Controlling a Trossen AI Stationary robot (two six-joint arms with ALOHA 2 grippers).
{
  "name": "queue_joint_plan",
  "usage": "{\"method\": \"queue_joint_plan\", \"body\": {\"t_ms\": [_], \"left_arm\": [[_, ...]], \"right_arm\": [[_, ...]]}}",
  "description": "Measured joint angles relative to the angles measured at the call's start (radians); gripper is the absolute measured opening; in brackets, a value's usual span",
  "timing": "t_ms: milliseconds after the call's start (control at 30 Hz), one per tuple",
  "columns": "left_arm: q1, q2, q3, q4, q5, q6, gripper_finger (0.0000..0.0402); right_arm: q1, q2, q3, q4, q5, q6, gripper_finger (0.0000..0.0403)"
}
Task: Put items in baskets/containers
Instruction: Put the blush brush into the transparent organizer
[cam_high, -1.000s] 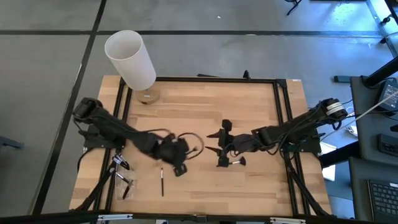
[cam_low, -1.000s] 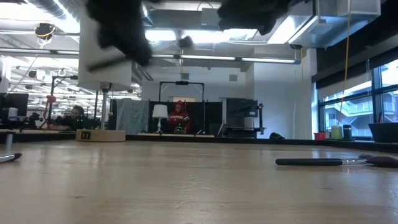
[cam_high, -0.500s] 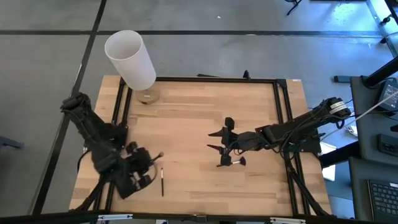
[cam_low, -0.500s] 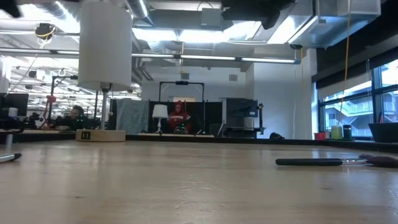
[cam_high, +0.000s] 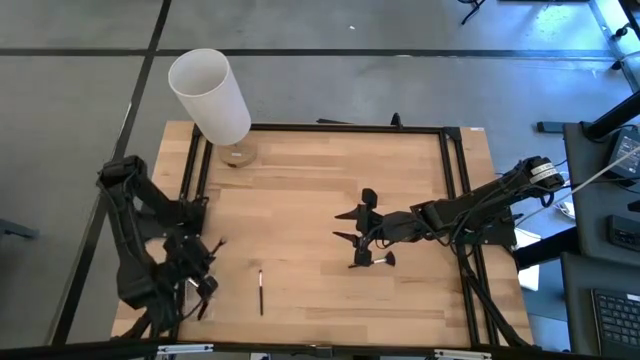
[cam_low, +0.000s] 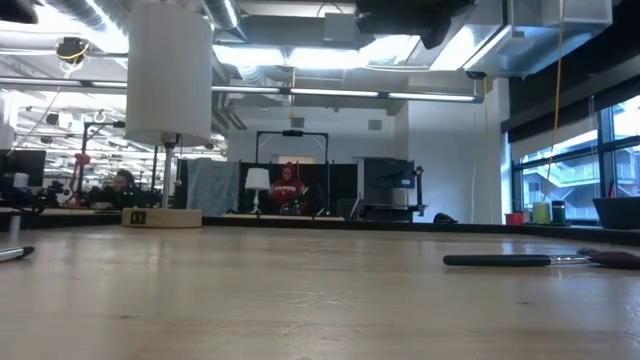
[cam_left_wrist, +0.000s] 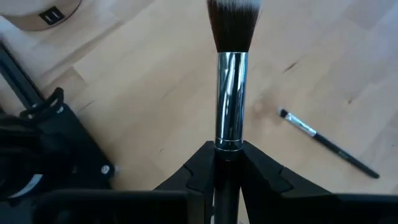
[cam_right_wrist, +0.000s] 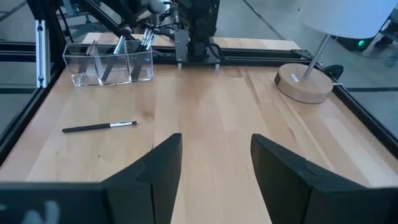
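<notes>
High view: my left gripper (cam_high: 205, 272) sits over the bench's (cam_high: 320, 180) left edge, right at the clear container (cam_high: 197, 290), clamped on a brush whose tuft pokes out toward the bench middle; container detail hard to make out under the arm. One loose thin brush (cam_high: 261, 291) lies on the wood just right of that gripper, apart from it. My right gripper (cam_high: 352, 240) hangs mid-bench with its fingers spread wide, holding nothing; a short dark brush (cam_high: 378, 260) lies just beside its lower finger, cannot tell if touching. White lamp (cam_high: 212, 98) stands at the far left corner. Low view: a dark brush (cam_low: 520, 260) lies flat on the bench at right, lamp base (cam_low: 161, 217) at left, a person in red (cam_low: 288, 187) seated far back in the room; my right gripper's tips show at the top edge, my left gripper's not seen here. Left wrist view: my fingers are pinched tight on the silver-ferruled brush (cam_left_wrist: 231, 93), its tuft pointing straight away from me; the thin brush (cam_left_wrist: 326, 142) lies on the wood off to the side, well clear. Right wrist view: my two fingers (cam_right_wrist: 163, 167) stand wide apart, empty; across the bench the container (cam_right_wrist: 111, 64) holds several brushes upright, with the loose thin brush (cam_right_wrist: 99, 127) lying short of it.
</notes>
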Motion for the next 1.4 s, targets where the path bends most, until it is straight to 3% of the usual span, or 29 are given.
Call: {"method": "queue_joint_plan", "body": {"t_ms": [400, 1133, 1400], "left_arm": [[-0.042, 0.205, -0.001, 0.093, 0.089, -0.01, 0.0056], [-0.089, 0.208, -0.001, 0.147, 0.078, -0.032, 0.0057], [-0.11, 0.208, -0.001, 0.151, 0.087, -0.027, 0.0077]], "right_arm": [[0.0, 0.0, 0.0, -0.009, 0.0, 0.007, 0.019], [-0.002, 0.001, 0.0, -0.009, 0.0, 0.029, 0.019], [-0.002, 0.001, 0.0, -0.009, 0.0, 0.03, 0.019]]}}
